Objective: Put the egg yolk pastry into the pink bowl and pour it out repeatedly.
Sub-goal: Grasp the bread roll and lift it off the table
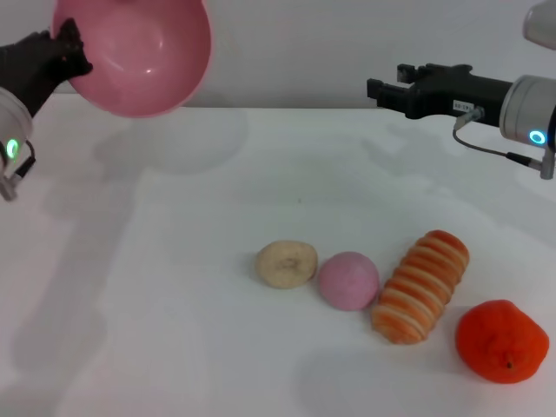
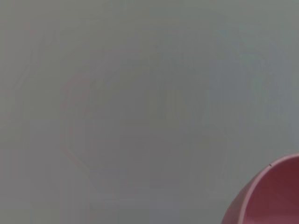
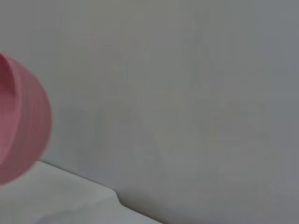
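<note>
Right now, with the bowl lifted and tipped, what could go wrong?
The left gripper holds the pink bowl only at its rim, high and tilted; it might slip. The egg yolk pastry touches the pink ball, so the right gripper, far above, might nudge the ball when reaching.

Pale beige egg yolk pastry (image 1: 286, 263), small pink ball (image 1: 348, 281), striped bread (image 1: 421, 286), orange fruit (image 1: 502, 341): row left to right on white tabletop (image 1: 156, 304). Pastry touches ball. Glossy pink plastic bowl (image 1: 139, 52) tilted, aloft far left.
</note>
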`<state>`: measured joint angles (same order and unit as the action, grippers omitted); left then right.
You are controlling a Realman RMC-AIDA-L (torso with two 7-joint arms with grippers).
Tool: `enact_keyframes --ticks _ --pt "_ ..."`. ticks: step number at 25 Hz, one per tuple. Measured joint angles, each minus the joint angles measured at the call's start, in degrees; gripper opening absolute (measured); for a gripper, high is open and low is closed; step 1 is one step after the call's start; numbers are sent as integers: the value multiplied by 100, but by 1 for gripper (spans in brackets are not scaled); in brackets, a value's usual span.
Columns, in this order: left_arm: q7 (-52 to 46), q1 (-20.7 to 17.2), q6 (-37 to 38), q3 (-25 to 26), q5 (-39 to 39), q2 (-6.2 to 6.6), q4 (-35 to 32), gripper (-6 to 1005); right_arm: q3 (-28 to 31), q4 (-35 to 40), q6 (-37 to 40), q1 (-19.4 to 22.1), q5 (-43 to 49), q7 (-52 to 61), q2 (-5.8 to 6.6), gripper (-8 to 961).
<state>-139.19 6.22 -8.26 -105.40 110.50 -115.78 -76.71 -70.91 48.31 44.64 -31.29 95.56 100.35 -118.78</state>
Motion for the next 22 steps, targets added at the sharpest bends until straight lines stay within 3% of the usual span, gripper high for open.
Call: enact_keyframes --ticks 1,2,3,4,5,7,15,18,22 --pt "15 154 1254 885 -2 -134 -1 0 -5 2 2 -29 1 -10 0 591" --pt "14 287 2086 1423 -13 -188 43 0 -10 6 0 -46 2 -15 0 591" --pt "7 404 2658 1794 -25 -193 111 0 -24 18 16 -69 2 -16 1 591" --pt "7 404 2658 1794 -25 -193 111 0 -36 24 29 -95 2 -17 1 591" --pt "-17 579 3547 2439 -30 -185 225 0 -52 32 47 -122 2 -17 2 591" --pt "-26 647 4173 2999 -17 -187 266 0 -123 65 123 -175 3 -15 3 591" --pt "-117 551 6289 4727 342 -163 -1 0 -578 331 763 -506 473 687 27 591" --pt "-394 571 7050 5098 1007 -162 -188 0 -595 396 1259 -792 1327 1443 29 591" --pt "-974 612 7936 5220 2031 -166 -606 0 -631 514 2015 -1272 2553 2696 28 592"
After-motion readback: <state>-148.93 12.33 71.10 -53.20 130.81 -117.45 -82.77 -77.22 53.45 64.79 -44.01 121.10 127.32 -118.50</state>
